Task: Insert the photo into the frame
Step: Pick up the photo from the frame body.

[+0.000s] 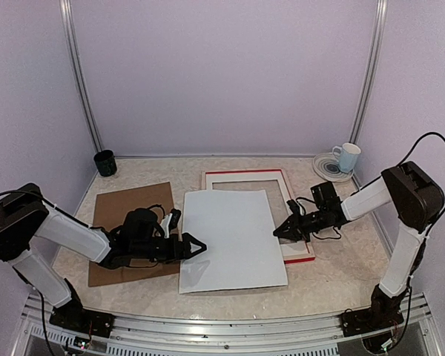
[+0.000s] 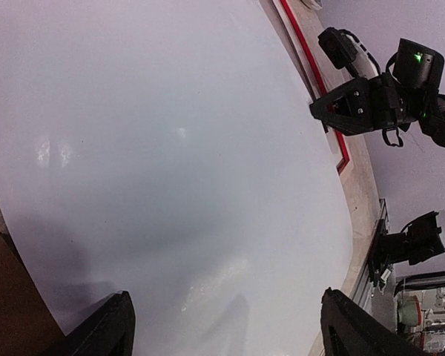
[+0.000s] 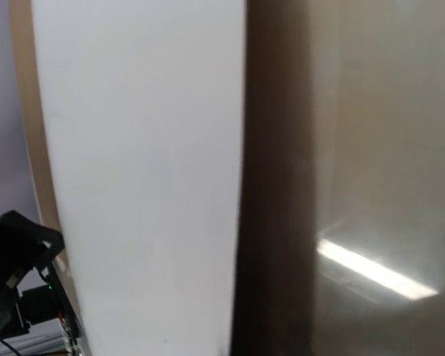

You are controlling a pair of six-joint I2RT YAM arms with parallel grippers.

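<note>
The photo (image 1: 233,241) lies white back up in the middle of the table, covering most of the red frame (image 1: 241,171), whose edge also shows in the left wrist view (image 2: 305,55). My right gripper (image 1: 279,232) is at the photo's right edge, shut on it; from the left wrist it looks like a closed wedge (image 2: 317,111). In the right wrist view the photo (image 3: 141,178) fills the left half, with a dark band beside its edge, and the fingers are hidden. My left gripper (image 1: 189,231) hangs wide open over the photo's left edge (image 2: 226,326), holding nothing.
A brown backing board (image 1: 126,211) lies left of the photo, under my left arm. A white mat (image 1: 297,222) sits in the frame. A dark cup (image 1: 104,162) stands at the back left. A pale cup (image 1: 347,157) on a saucer (image 1: 328,169) is at the back right.
</note>
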